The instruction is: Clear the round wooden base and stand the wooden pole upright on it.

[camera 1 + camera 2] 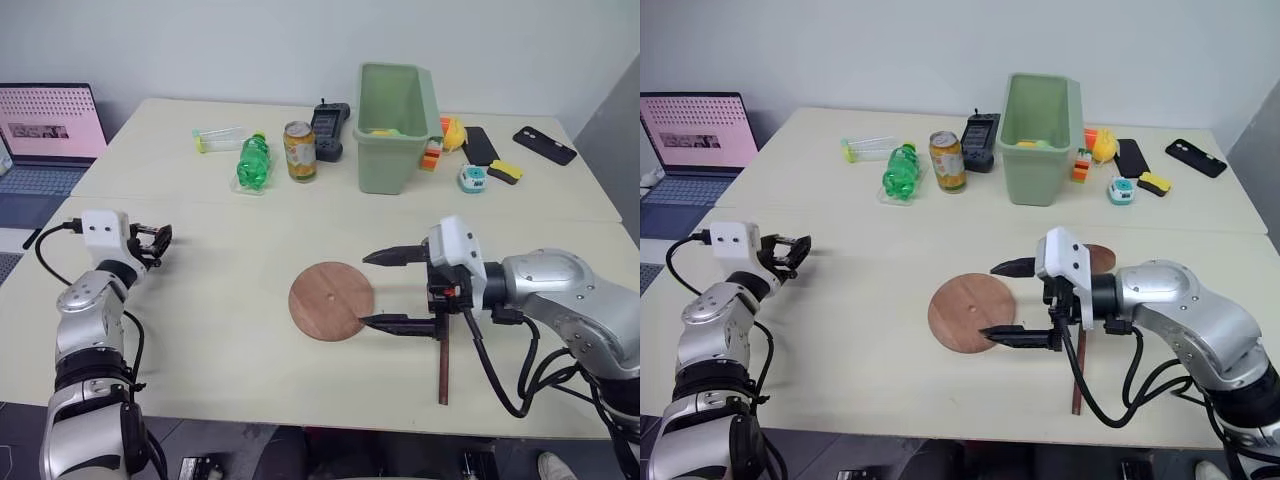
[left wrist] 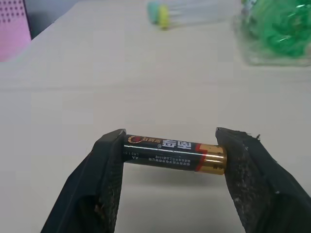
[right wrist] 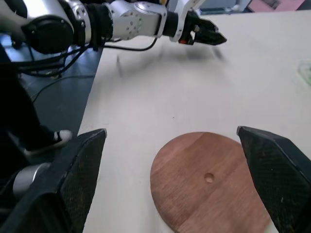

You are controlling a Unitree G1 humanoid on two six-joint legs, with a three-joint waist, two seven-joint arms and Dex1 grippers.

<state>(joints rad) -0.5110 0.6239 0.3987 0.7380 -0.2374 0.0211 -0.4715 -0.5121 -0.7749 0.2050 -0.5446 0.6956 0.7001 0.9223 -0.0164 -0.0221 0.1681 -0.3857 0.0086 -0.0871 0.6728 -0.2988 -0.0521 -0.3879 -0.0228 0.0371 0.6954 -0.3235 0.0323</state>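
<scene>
The round wooden base, a flat reddish-brown disc with a small centre hole, lies bare on the table's near middle. My right gripper hovers at the disc's right edge, pointing left. It is open, and its two black fingers stand wide apart on either side of the disc. The wooden pole lies flat on the table under my right wrist, and its disc end peeks out behind the gripper. My left gripper is far off at the table's left edge, shut on an AA battery.
A green bin, a drink can, a green bottle, a black remote and a clear tube stand along the far table. Phones and small toys lie at the far right. A laptop sits at the far left.
</scene>
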